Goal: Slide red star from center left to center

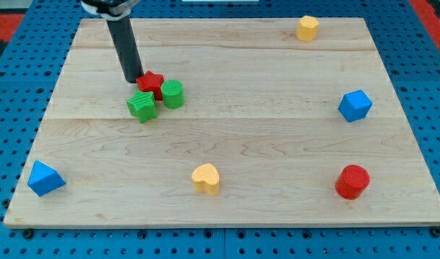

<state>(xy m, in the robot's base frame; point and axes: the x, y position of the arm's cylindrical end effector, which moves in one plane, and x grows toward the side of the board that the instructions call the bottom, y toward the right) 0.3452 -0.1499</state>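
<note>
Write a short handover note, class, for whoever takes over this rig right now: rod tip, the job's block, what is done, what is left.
My tip: down on the light wooden board, at the upper-left edge of the red star block.
The star: at the board's left-centre, with a green cylinder block on its right and a ridged green block just below.
Done: tip placed behind the star.
Left: push it rightward to the board's centre.
</note>
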